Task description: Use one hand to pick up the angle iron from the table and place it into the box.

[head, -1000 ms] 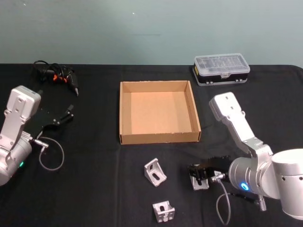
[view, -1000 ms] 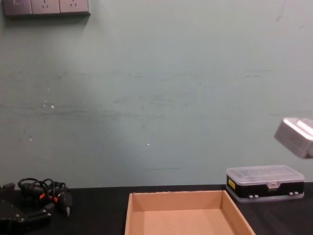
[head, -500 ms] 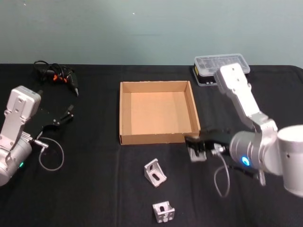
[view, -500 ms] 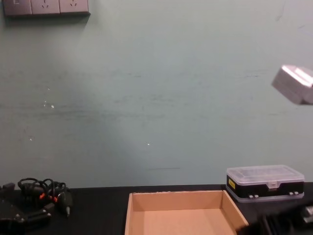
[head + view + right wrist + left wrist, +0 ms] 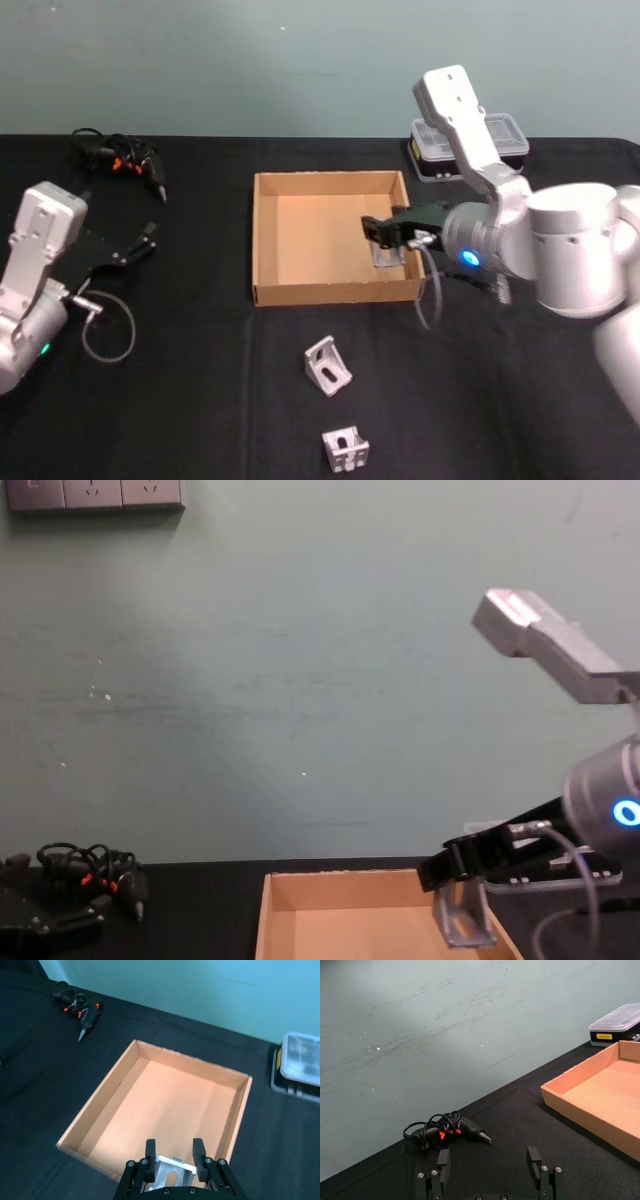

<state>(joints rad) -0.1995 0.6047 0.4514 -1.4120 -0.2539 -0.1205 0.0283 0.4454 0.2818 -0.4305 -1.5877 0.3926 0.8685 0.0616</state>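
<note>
Three angle irons were in sight. The held angle iron (image 5: 388, 254) hung upright, long side roughly vertical, pinched between the narrowly parted fingers of the right gripper (image 5: 378, 229). It was over the right inner edge of the one cardboard box (image 5: 262, 240), just right of frame centre. On the table (image 5: 200, 330), at lower centre, lay the nearer loose angle iron (image 5: 328, 365) and the lowest angle iron (image 5: 346, 447). The left gripper (image 5: 140, 243), at the left edge, gaped wide with nothing in it.

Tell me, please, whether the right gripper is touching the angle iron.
Touching. The right wrist view shows the right gripper with both fingers pressed against the sides of the angle iron.
</note>
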